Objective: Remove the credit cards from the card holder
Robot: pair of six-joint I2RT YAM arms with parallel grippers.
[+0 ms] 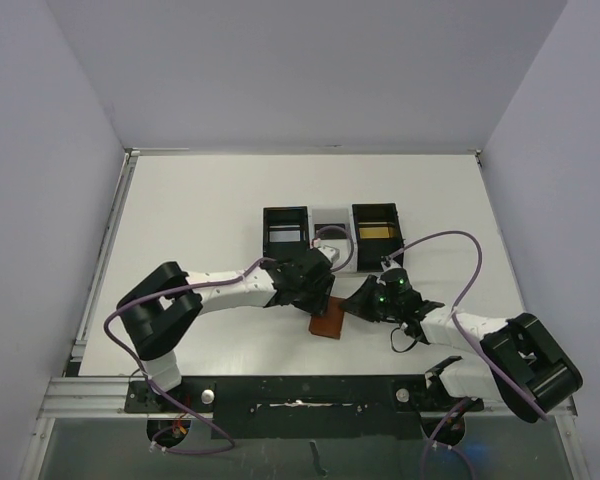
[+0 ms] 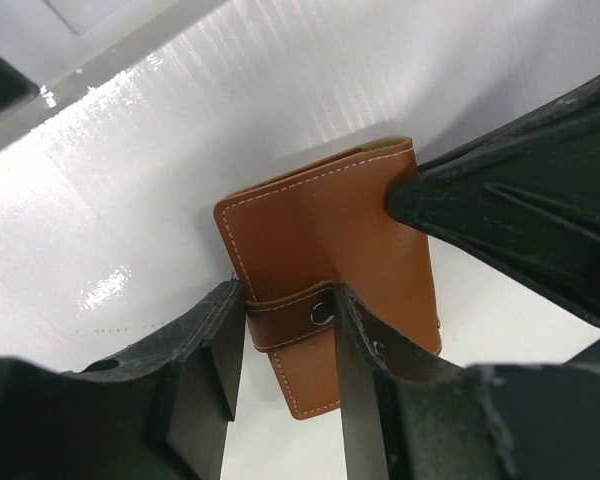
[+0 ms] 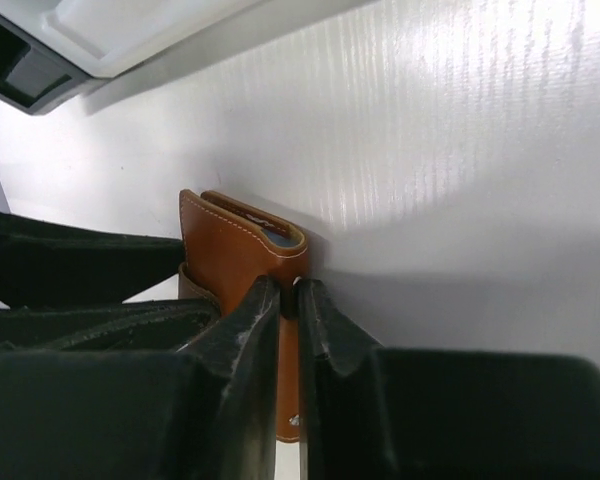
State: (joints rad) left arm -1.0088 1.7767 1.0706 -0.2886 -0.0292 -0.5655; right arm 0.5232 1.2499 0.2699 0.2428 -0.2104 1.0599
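Left wrist view: closed brown card holder (image 2: 320,225) sits between both pincers; left pincer (image 2: 288,312), partly open, straddles its snap tab (image 2: 280,322), grip unclear; right pincer (image 3: 288,295), nearly shut, pinches its edge; unsnapping and removing the credit cards likely remain.

Folded reddish-brown leather card holder (image 2: 320,240), tab strapped across, near table's (image 1: 180,220) front middle.
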